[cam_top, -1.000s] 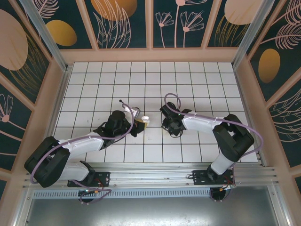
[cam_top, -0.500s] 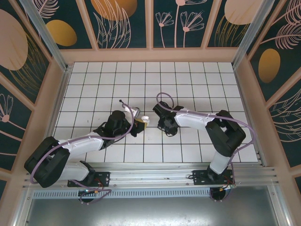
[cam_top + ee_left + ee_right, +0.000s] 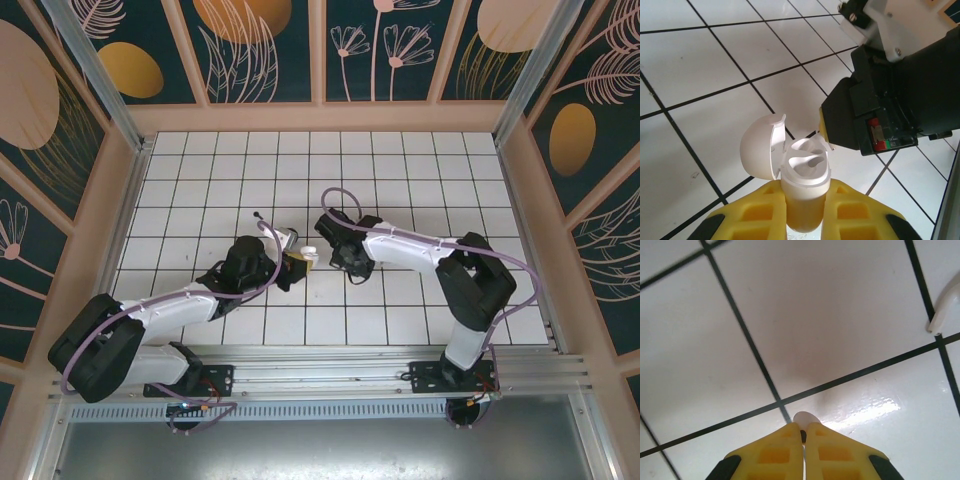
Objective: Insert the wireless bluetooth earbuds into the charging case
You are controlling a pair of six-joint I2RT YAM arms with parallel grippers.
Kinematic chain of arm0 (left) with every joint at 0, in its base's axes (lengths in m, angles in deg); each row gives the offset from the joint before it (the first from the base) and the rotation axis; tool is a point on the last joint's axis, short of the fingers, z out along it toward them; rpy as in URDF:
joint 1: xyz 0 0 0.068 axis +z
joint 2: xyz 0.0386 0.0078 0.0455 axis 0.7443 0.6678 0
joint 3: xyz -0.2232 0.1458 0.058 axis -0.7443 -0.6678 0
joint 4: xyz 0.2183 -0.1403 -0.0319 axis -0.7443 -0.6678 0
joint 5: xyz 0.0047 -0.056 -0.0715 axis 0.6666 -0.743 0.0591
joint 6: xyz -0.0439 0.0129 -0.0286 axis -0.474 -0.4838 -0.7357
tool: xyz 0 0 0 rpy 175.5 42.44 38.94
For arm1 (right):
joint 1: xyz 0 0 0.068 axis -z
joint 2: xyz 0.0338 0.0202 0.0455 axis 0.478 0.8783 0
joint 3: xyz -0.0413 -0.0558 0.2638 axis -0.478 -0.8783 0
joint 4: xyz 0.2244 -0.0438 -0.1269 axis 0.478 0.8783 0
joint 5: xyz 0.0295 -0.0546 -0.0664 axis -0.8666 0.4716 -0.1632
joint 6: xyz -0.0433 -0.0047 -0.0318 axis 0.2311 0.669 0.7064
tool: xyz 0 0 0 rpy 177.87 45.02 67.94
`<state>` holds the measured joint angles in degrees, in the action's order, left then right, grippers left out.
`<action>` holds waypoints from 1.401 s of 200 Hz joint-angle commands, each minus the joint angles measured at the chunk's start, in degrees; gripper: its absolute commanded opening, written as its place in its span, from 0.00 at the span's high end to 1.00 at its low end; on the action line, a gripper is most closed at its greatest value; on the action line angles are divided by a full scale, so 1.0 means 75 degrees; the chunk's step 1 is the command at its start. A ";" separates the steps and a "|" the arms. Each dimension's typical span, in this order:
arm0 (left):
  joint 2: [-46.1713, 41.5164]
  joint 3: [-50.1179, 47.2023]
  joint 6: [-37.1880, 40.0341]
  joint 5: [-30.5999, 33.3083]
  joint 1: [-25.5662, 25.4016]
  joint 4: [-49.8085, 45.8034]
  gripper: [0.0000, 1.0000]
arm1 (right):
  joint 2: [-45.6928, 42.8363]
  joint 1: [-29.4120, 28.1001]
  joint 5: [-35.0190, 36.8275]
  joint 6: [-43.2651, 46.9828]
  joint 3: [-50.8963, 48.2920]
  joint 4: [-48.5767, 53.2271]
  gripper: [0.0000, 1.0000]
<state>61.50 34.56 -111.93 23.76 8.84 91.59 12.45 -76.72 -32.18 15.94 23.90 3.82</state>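
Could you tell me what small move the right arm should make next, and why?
Probably carry the right gripper across to the charging case and line it up over a well. It looks shut on a small white earbud peeking past its tips, and the left gripper holds the case close by with its lid open.

White tiled floor (image 3: pixel 400 170); dark floral wall panels (image 3: pixel 260 50) around.
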 commanded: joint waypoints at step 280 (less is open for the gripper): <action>0.1603 0.1534 -0.1519 -0.1318 -0.0271 0.4076 1.00 | -0.3338 -0.1584 0.3329 0.2865 0.0501 -0.1677 0.97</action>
<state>72.71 44.00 -121.40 14.45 7.15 119.06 -11.40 -88.35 -8.11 34.26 29.08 -5.36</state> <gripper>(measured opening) 0.131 0.045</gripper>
